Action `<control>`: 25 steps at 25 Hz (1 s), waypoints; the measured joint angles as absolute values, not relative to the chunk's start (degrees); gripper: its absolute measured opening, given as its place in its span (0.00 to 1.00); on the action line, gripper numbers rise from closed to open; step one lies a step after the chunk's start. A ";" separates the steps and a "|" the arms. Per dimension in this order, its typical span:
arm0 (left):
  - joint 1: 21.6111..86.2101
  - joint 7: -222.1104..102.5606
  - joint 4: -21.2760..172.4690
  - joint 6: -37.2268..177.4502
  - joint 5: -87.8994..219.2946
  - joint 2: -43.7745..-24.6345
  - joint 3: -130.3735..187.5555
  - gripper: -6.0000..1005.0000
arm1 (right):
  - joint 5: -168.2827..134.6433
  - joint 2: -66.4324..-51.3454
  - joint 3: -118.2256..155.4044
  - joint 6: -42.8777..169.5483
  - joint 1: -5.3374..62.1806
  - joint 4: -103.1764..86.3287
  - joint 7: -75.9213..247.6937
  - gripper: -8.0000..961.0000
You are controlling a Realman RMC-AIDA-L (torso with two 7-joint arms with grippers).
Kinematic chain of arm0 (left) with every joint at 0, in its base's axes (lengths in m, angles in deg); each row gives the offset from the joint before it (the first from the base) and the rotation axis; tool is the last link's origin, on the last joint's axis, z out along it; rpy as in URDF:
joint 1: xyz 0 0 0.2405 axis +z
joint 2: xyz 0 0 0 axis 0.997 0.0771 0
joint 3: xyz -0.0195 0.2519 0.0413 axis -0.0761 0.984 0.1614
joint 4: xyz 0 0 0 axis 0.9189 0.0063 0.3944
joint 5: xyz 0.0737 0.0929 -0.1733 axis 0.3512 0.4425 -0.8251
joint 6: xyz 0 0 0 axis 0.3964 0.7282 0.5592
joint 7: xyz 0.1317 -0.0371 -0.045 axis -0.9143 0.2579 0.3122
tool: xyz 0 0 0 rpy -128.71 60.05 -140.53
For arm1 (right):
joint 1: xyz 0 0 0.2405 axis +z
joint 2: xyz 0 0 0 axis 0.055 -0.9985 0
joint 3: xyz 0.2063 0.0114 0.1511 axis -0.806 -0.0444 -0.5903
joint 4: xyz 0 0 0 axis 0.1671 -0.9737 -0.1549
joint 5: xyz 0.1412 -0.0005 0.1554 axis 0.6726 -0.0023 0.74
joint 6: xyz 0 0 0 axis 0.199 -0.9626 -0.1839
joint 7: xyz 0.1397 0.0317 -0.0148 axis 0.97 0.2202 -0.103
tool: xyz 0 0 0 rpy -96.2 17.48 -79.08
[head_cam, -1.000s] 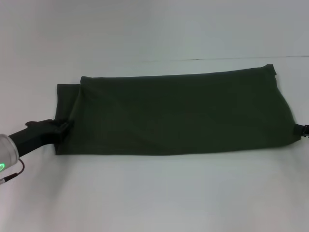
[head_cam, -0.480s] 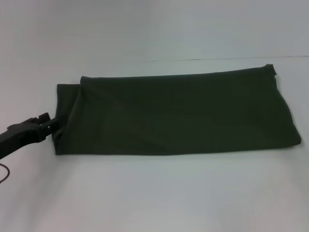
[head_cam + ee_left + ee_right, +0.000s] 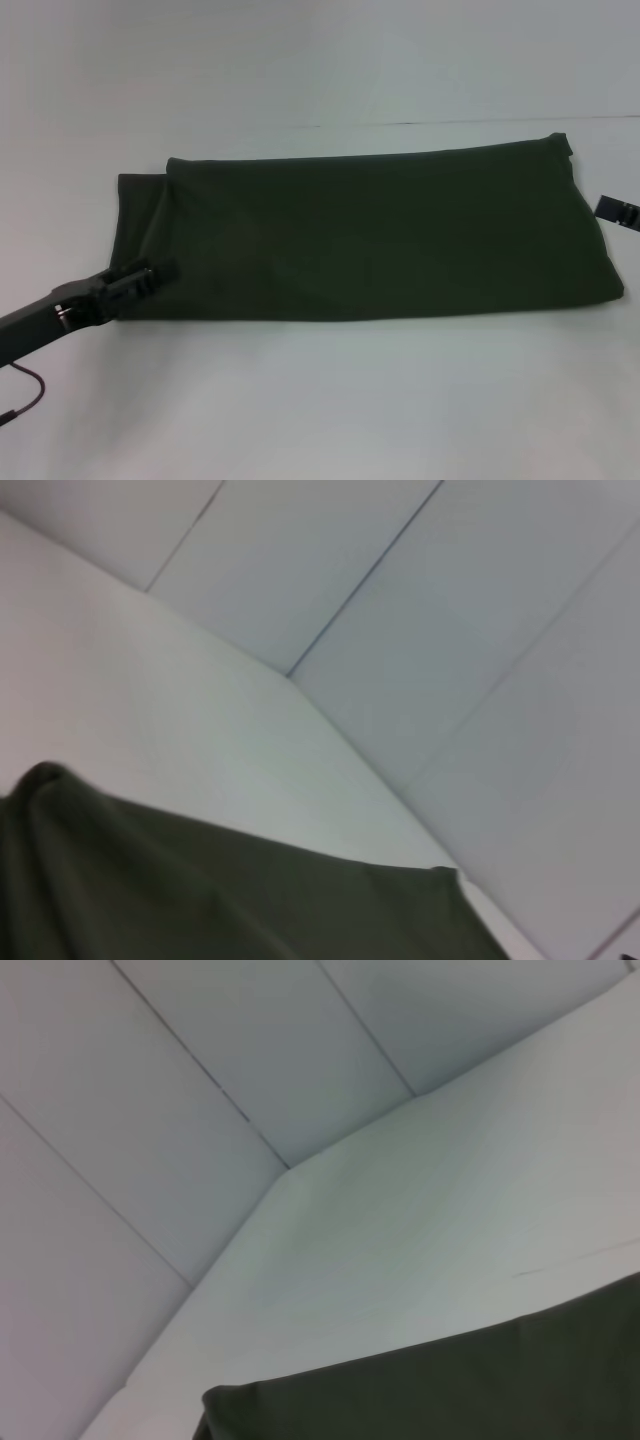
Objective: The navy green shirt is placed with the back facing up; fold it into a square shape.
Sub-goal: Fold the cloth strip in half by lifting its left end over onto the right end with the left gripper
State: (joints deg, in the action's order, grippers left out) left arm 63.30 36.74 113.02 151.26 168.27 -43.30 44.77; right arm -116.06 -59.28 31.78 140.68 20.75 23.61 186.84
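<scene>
Head view has the shirt [image 3: 370,235] lying flat on the white counter [image 3: 330,400], already folded into one long dark band, plain side up. Left hand [image 3: 150,277] sits over the band's near corner at its own end, though I can't tell if there's cloth between its fingers. Right hand [image 3: 617,210] is just off the far end, barely in view, can't tell its state. My guess: next up is folding the band end over end, so each hand needs a solid grip on a short edge. Plenty of bare counter on every side.
</scene>
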 joint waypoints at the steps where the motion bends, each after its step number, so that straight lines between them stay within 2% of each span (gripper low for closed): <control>1: 63.16 36.70 112.24 150.26 168.28 -43.30 44.79 0.68 | -116.06 -59.48 31.79 140.78 20.94 23.61 186.83 0.89; 7: 62.02 36.42 110.03 140.30 168.39 -43.26 47.08 0.69 | -115.91 -59.89 31.77 140.57 21.67 23.31 186.81 0.96; 16: 60.83 36.29 108.48 129.10 168.94 -43.33 51.82 0.69 | -115.16 -60.24 30.92 140.50 21.78 23.25 187.14 0.95; 25: 61.01 36.06 109.01 130.22 168.68 -43.39 51.35 0.68 | -114.96 -60.26 30.39 140.49 21.77 23.25 187.17 0.95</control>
State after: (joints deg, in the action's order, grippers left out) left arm 61.01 36.06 109.01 130.22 168.68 -43.39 51.35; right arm -114.96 -60.26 30.39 140.49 21.77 23.25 187.17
